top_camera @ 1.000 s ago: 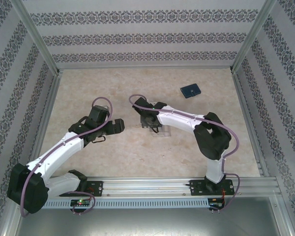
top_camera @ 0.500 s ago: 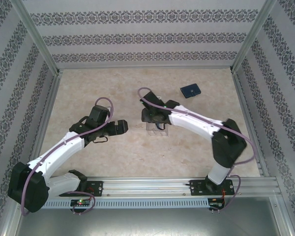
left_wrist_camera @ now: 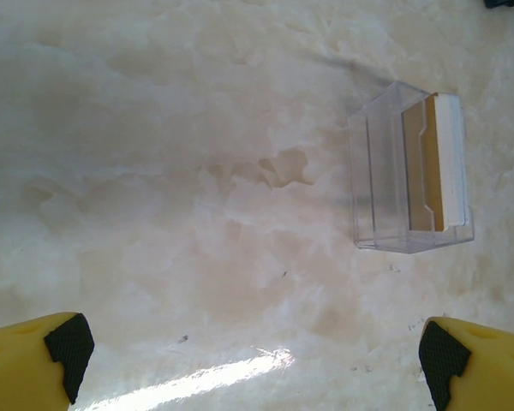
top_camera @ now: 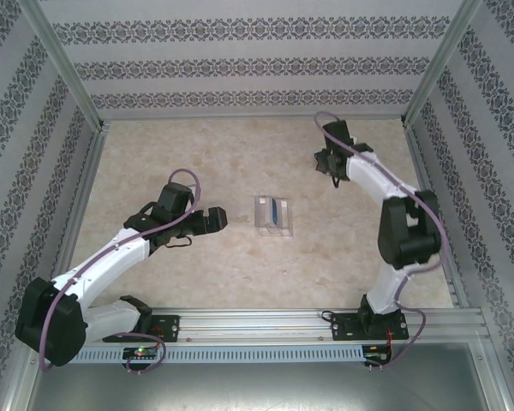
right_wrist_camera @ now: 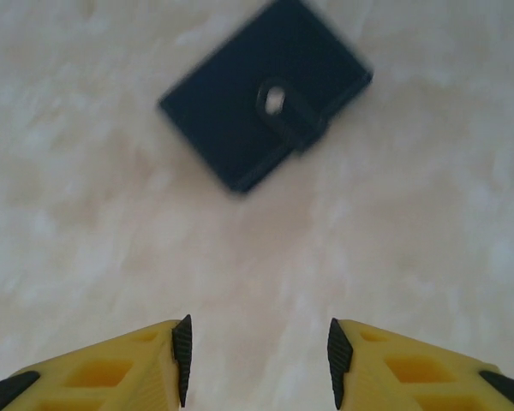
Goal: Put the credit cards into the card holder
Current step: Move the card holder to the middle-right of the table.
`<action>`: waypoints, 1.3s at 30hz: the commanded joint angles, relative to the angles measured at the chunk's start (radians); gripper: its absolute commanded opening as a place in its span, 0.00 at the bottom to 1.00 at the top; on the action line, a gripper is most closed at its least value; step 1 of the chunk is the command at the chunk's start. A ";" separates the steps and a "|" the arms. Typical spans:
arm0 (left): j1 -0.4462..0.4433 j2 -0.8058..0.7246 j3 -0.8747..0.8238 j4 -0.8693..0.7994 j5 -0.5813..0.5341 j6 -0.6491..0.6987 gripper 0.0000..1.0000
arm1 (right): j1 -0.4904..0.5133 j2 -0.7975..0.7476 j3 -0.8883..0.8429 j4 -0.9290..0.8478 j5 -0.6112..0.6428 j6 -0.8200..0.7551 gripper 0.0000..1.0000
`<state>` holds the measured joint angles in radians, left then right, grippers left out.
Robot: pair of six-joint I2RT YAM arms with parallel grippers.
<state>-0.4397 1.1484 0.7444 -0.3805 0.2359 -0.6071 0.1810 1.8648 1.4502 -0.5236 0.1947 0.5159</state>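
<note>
The dark navy-blue, flat rectangular card holder [right_wrist_camera: 265, 94] lies shut on the pale marbled counter [top_camera: 197, 154], its snap tab [right_wrist_camera: 287, 107] folded over the top face. It sits toward the far right part of the counter, directly ahead of the right pincer [right_wrist_camera: 259, 353] and about on its centre line. It is near the fingertips but not touching them.

In the right wrist view its long axis runs on a diagonal, low on the left and high on the right. It is therefore skewed to the line along which the jaws would close, and I judge the wrist needs a turn before any grip across the short side.

The right pincer's jaws stand apart with only bare counter between them. It is far nearer to the holder than the left one.

Open counter surrounds the holder in the wrist view. In the overhead view the patterned walls [top_camera: 488, 171] on the far and right sides stand a little way off from the arm, so room is tighter there.

Well apart, mid-counter, stands a small clear plastic case [top_camera: 272, 214] holding the credit cards [left_wrist_camera: 428, 167] on edge. It lies ahead and to the right of the left pincer [left_wrist_camera: 255, 351], whose jaws are spread wide and empty, with free counter between them and the case.
</note>
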 commanded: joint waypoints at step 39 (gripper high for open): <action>-0.028 -0.047 -0.025 -0.100 -0.016 0.084 1.00 | -0.124 0.497 0.562 -0.519 -0.338 -0.562 0.32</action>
<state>-0.4519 1.1053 0.7380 -0.5068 0.2077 -0.5568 0.0422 2.4001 2.0724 -0.9623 -0.0879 -0.0261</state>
